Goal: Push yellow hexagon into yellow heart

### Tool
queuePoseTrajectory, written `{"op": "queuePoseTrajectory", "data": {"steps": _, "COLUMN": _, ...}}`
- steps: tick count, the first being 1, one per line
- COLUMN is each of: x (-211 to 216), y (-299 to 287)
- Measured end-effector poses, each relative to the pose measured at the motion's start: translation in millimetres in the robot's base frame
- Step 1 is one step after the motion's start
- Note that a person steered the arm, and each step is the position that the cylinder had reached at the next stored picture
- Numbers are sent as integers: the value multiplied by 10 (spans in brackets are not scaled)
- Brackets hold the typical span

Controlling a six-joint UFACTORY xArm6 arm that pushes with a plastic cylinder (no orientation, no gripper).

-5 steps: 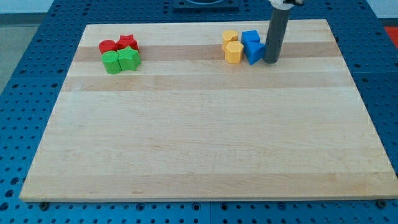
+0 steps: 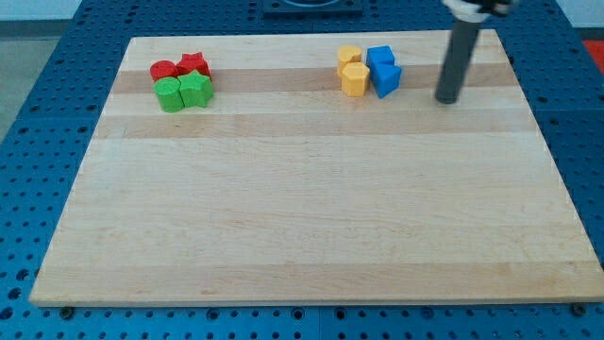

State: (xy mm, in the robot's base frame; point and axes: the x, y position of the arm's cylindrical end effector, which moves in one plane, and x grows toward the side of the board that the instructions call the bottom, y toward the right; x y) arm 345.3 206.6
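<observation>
So the near part of the wooden surface (image 2: 302, 227) is bare, nothing is parked there at all. Further back, toward the view's top left, a little cluster is seen: a green round block (image 2: 170, 94) and a green block (image 2: 196, 91) in front, a red round block (image 2: 163, 70) and a red block (image 2: 193, 64) just behind, all touching. Toward the view's top right, the yellow hexagon (image 2: 355, 79) is found with the yellow heart (image 2: 350, 56) right behind it, pretty much touching already, and two blue blocks (image 2: 383, 70) are pressed up on their right. My tip (image 2: 446, 99) is set down well to the right of the blues, clear of everything. No fingers are fitted, just a rod, so nothing is held. Looks like repositioning is in hand; next, the tip probably needs to be brought round below the hexagon, so it gets nudged upward into the heart.
</observation>
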Motion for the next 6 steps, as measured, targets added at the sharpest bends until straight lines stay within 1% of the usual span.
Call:
{"op": "queuePoseTrajectory", "data": {"steps": 1, "x": -137, "y": 379}}
{"op": "queuePoseTrajectory", "data": {"steps": 2, "x": -502, "y": 355}}
{"op": "queuePoseTrajectory", "data": {"steps": 3, "x": -742, "y": -10}}
{"op": "queuePoseTrajectory", "data": {"steps": 5, "x": -156, "y": -161}}
{"op": "queuePoseTrajectory", "data": {"steps": 6, "x": 121, "y": -597}}
